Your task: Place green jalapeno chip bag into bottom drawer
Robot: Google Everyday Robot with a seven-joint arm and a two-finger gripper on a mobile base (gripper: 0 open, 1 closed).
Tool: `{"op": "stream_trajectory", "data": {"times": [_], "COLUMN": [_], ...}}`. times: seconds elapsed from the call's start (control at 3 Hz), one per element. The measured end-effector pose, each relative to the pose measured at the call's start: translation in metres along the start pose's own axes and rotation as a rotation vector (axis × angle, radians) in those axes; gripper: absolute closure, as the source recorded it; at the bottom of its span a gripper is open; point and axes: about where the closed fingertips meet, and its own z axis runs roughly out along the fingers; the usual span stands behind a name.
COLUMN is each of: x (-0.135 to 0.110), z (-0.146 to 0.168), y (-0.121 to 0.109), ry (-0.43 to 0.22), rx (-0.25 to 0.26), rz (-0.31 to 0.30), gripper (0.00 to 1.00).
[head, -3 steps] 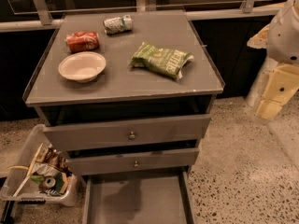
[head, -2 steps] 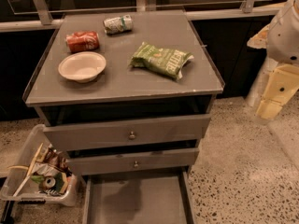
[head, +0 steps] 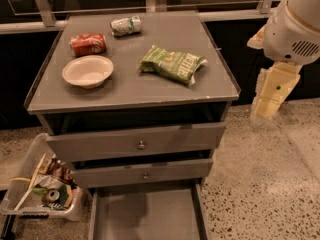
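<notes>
The tool (head: 272,91) hangs beside the counter's (head: 125,91) right edge, spread or pressed together I cannot tell, well clear of the green jalapeno chip bag (head: 172,64) lying on top, which looks light, crinkly and slippery, best pinched across its puffed middle.

The robot's pale cream, blocky plastic gripper (head: 272,91) hangs at the right edge of the view, with one small dark dot on its flat face. Directly above the gripper sits a rounded glossy white arm housing (head: 295,26), which has a patch of short dark vent slits (head: 305,48) and a thin tan seam curving across its shell. A cream tab (head: 257,37) juts from the housing's side, up from the gripper.
</notes>
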Motion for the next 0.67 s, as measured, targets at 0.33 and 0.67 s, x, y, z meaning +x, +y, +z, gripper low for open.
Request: {"op": "stream_trajectory", "data": {"times": [0.33, 0.67], "x": [-0.029, -0.059], "z": [0.025, 0.054], "y": [-0.026, -0.066], "ry": [-0.089, -0.203], "rx": [-0.010, -0.012], "rz": [-0.060, -0.094], "gripper": [0.00, 0.00]}}
